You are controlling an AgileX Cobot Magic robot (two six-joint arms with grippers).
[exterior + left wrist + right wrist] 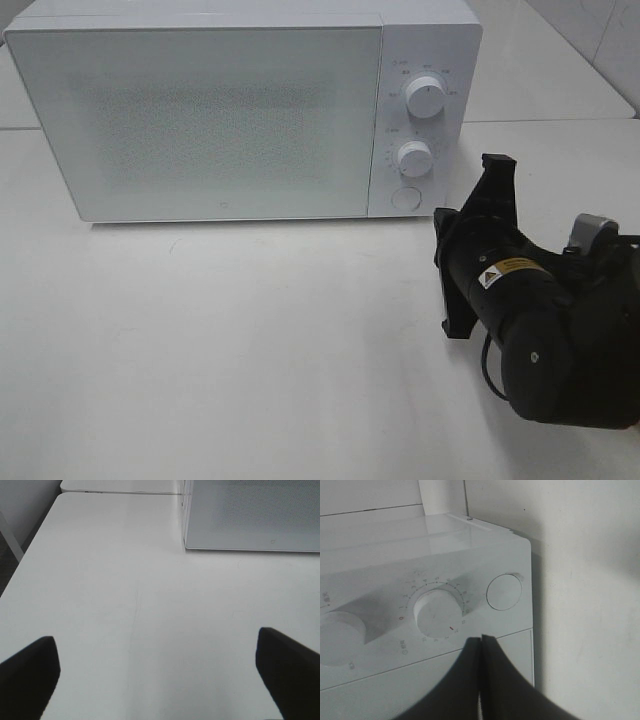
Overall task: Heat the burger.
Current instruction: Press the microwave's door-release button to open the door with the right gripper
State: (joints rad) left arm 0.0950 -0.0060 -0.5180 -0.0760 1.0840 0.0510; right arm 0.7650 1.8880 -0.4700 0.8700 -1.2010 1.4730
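The burger is out of view in all three views. The white microwave stands at the back of the table with its door closed. My right gripper is shut with nothing in it, its tips just in front of the control panel. The right wrist view shows those closed fingertips close beside the lower dial and the round button. My left gripper is open and empty above bare tabletop, with the microwave's corner ahead of it. It does not show in the high view.
The microwave panel carries an upper dial, a lower dial and a round button. The white table spreads in front of it. The right arm's black body fills the lower right.
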